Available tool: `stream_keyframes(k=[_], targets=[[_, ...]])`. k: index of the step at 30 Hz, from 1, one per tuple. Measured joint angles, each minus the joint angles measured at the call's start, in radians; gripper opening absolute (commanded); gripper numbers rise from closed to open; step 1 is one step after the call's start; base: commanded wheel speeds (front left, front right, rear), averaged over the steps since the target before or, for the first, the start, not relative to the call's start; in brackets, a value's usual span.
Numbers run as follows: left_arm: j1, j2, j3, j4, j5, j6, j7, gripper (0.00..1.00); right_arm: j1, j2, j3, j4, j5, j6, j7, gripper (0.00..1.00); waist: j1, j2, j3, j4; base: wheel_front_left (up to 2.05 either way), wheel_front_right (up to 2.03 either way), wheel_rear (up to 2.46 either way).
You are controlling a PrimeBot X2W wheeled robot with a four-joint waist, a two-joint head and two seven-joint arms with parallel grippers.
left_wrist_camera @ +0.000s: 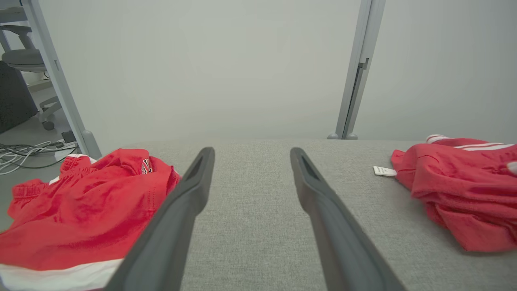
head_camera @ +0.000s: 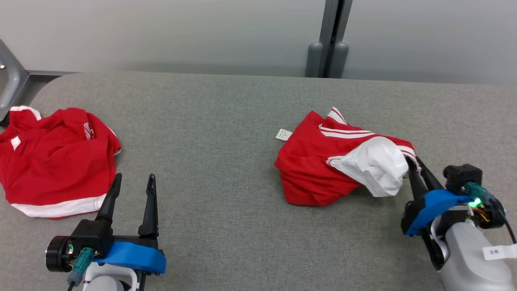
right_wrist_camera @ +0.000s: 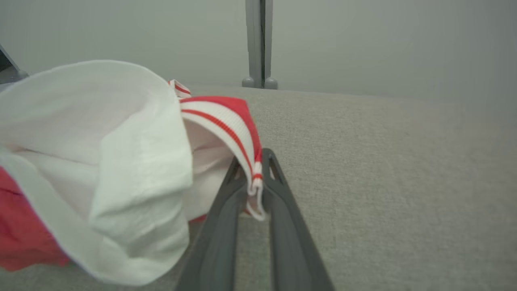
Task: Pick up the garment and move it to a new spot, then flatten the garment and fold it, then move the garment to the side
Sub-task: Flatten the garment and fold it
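Nearest the head camera, the left gripper (head_camera: 134, 176) sits low at the left with its two long dark fingers spread wide apart, holding nothing, over the grey fabric-covered table (head_camera: 226, 121). Just beside its left finger lies a crumpled red cloth piece with a white hem band (head_camera: 56, 161), reaching to the table's left edge. At the lower right, the right gripper (head_camera: 414, 161) has its fingers pressed together on the right-hand edge of the crumpled red sports garment with white stripes and a white inner lining (head_camera: 315, 169). That garment lies on the right half of the table, well apart from the red cloth piece. A small white tag (head_camera: 284, 134) sticks out at its left side. A grey upright post (head_camera: 331, 40) stands behind the table's far edge.

From the left wrist, the left gripper (left_wrist_camera: 251, 153) shows both fingers splayed, with bare table (left_wrist_camera: 250, 226) between them. The red cloth piece (left_wrist_camera: 80, 210) lies to the left, partly behind the left finger. The red sports garment (left_wrist_camera: 460, 190) and its tag (left_wrist_camera: 384, 171) lie to the right. Loose cables (left_wrist_camera: 24, 153) lie on the floor beyond the table.

From the right wrist, the right gripper (right_wrist_camera: 255, 161) pinches a white-and-red striped band (right_wrist_camera: 226, 121) at the garment's edge between its fingertips. The garment's white lining (right_wrist_camera: 121, 161) bulges up to the left of the fingers, with the grey table (right_wrist_camera: 383, 182) to the right.
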Motion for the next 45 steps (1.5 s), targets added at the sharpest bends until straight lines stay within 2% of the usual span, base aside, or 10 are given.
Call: stream_keyframes(k=[15,20,25,28,32,33,34,35,36,45], targets=[[0.034,0.000,-0.002,-0.017,0.002,0.000,0.000,1.00,0.164,-0.150,-0.241,-0.308,-0.012,0.000,0.000,0.00,0.0000,0.0000,-0.052,-0.075,0.00,0.00,0.00],[0.037,-0.001,-0.007,-0.022,0.002,0.000,0.000,1.00,0.182,-0.157,-0.304,-0.415,-0.050,0.000,0.000,0.00,0.0000,0.0000,-0.049,-0.081,0.00,0.00,0.00],[0.036,-0.001,-0.003,-0.026,0.000,0.000,0.000,1.00,0.188,-0.128,-0.282,-0.494,-0.070,0.000,0.000,0.00,0.0000,0.0000,-0.042,-0.081,0.00,0.00,0.00],[0.035,-0.002,-0.002,-0.024,-0.002,0.000,0.000,1.00,0.187,-0.102,-0.263,-0.506,-0.076,0.000,0.000,0.00,0.0000,0.0000,-0.043,-0.079,0.00,0.00,0.00],[0.033,-0.008,-0.004,-0.025,-0.006,0.000,0.000,1.00,0.188,-0.101,-0.262,-0.482,-0.076,0.000,0.000,0.00,0.0001,0.0000,-0.044,-0.067,0.00,0.00,0.00],[0.033,-0.009,-0.004,-0.025,-0.006,0.000,0.000,1.00,0.190,-0.099,-0.268,-0.460,-0.076,0.000,0.004,0.06,0.0000,0.0000,-0.044,-0.065,0.00,0.00,0.00],[0.033,-0.009,-0.004,-0.025,-0.006,0.000,0.000,1.00,0.195,-0.098,-0.275,-0.440,-0.076,0.000,0.007,0.36,0.0000,0.0000,-0.044,-0.063,0.00,0.00,0.00],[0.033,-0.010,-0.003,-0.026,-0.006,0.000,0.000,1.00,0.201,-0.097,-0.283,-0.425,-0.077,0.000,0.007,0.87,0.0000,0.0000,-0.045,-0.063,0.00,0.00,0.00],[0.034,-0.011,-0.002,-0.026,-0.006,0.000,0.000,1.00,0.206,-0.098,-0.290,-0.415,-0.084,0.000,0.007,1.00,0.0001,0.0000,-0.045,-0.063,0.00,0.00,0.00],[0.049,-0.017,0.006,-0.026,-0.006,0.000,0.000,1.00,0.289,-0.058,-0.353,-0.373,-0.110,0.000,0.003,1.00,0.0001,0.0001,-0.035,-0.103,0.00,0.00,0.00]])
